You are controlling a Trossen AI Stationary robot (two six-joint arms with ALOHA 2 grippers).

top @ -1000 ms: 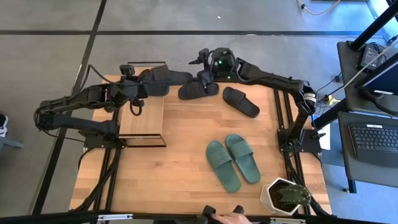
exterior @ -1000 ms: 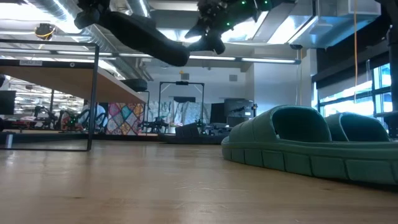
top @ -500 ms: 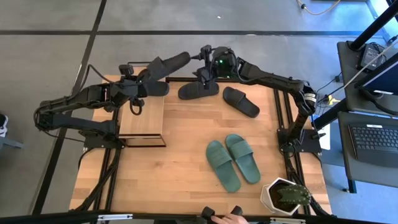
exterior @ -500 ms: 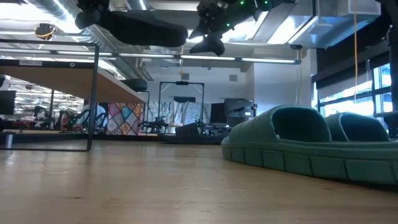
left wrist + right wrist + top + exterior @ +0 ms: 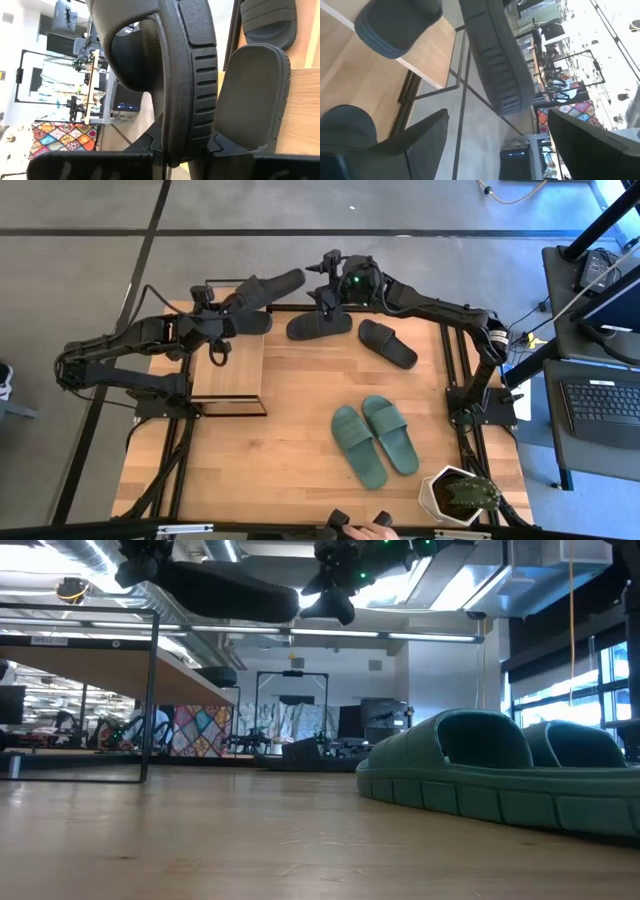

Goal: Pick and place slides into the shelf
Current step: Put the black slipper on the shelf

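My left gripper (image 5: 222, 318) is shut on a black slide (image 5: 268, 288) held in the air above the far end of the shelf (image 5: 228, 370). The shelf is a light wooden board on a thin black frame at the table's left. A second black slide (image 5: 246, 323) lies on the far end of the board. My right gripper (image 5: 319, 282) hovers open just beyond the held slide's free end and touches nothing. Two more black slides (image 5: 320, 325) (image 5: 388, 343) lie on the table's far part. A teal pair (image 5: 375, 438) lies nearer the front. My left gripper pinches the black slide between its two fingers at the end nearest the wrist (image 5: 175, 145), a finger on each face of the sole. The slide is turned on its edge, strap (image 5: 131, 60) to one side. It is lifted clear and juts out roughly level toward the far right.
A white pot with a green plant (image 5: 458, 495) stands at the table's near right corner. A person's hand (image 5: 372, 531) shows at the near edge. Bare wood lies between the shelf and the teal pair.
The held slide's free end has risen from slanting downward to about level, and it has swung toward the table's far edge. The left hand has stayed in place. My right gripper has stayed open and tipped slightly.
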